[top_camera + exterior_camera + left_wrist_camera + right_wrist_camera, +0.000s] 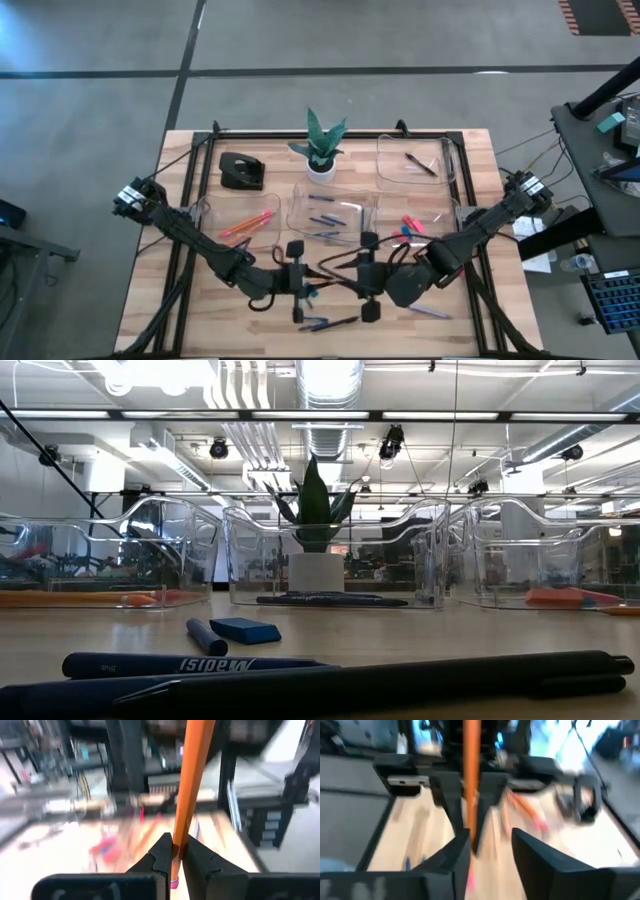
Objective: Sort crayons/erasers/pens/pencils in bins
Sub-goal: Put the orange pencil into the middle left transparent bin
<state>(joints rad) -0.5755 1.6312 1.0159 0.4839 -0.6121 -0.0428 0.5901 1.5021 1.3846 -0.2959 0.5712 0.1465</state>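
Note:
An orange pencil (192, 775) hangs in the air between my two grippers, above the table's near middle. My left gripper (176, 845) is shut on it. My right gripper (490, 845) faces it, open, with the pencil (471, 780) standing between its fingers, close to one of them. In the high view the left gripper (296, 282) and the right gripper (368, 282) stand close together. Pens (350, 680), a blue crayon (205, 635) and a blue eraser (245, 630) lie flat on the table's near part. The bins (330, 215) stand farther back. My left gripper pinches the pencil between its two fingers near its pink end (174, 882), which shows just below the fingertips. The shaft (182, 827) rises upright from the fingers. The pencil is lifted clear of the table. My right gripper stands open around the pencil's other part (470, 832); I cannot tell whether a finger touches it.
The left bin (240, 225) holds orange pencils, the middle one blue sticks, the right bin (425, 225) pink pieces, the far right bin (415, 160) a dark pen. A potted plant (322, 150) and a black desk object (240, 172) stand at the back.

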